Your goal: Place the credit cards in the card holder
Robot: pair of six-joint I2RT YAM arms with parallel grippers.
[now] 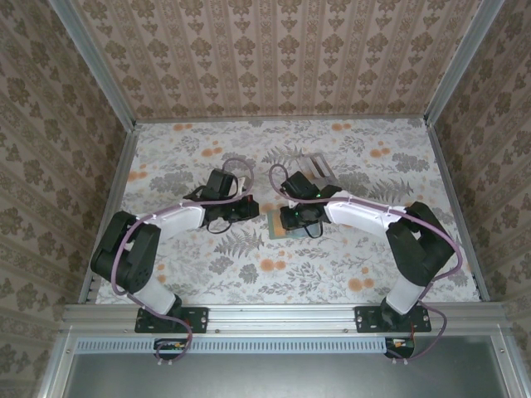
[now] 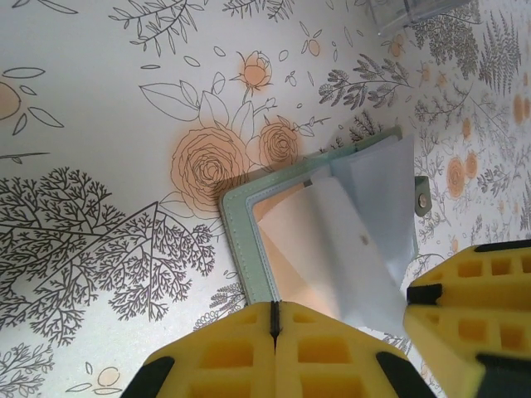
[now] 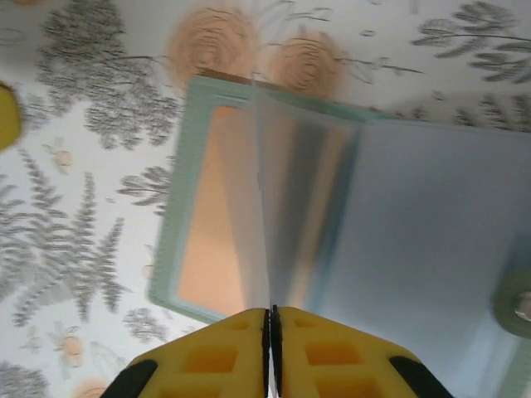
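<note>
On the floral table (image 1: 373,249), top view: both my arms reach to the middle. My left gripper (image 1: 249,209) and right gripper (image 1: 292,222) sit close together, with the card holder (image 1: 278,228) lying between and partly under them. A clear slotted stand (image 1: 315,168) is farther back, just beyond my right wrist. Jaw state is too small to read from here.

Left wrist view: my left gripper (image 2: 274,319) has its yellow pads pressed together, seam closed. The card holder (image 2: 249,249) lies open flat, and its green border runs right up to that seam. I cannot tell whether the edge is actually pinched or only lies beneath the pads. Translucent sleeves fan up from the spine; behind them a tan credit card (image 2: 278,228) shows inside the left pocket. The closing tab (image 2: 423,199) sticks out at the holder's right edge. One of my right fingers (image 2: 473,307) is at the right, beside the sleeves. A corner of the stand (image 2: 415,10) is at the top edge, right of centre.

Right wrist view: my right gripper (image 3: 270,327) is closing, pads not quite meeting. A sleeve (image 3: 303,191) stands on edge and runs into the gap, so it appears about to be nipped there, though the blur leaves some doubt. The credit card (image 3: 211,215) sits in the green-framed pocket to the left.
</note>
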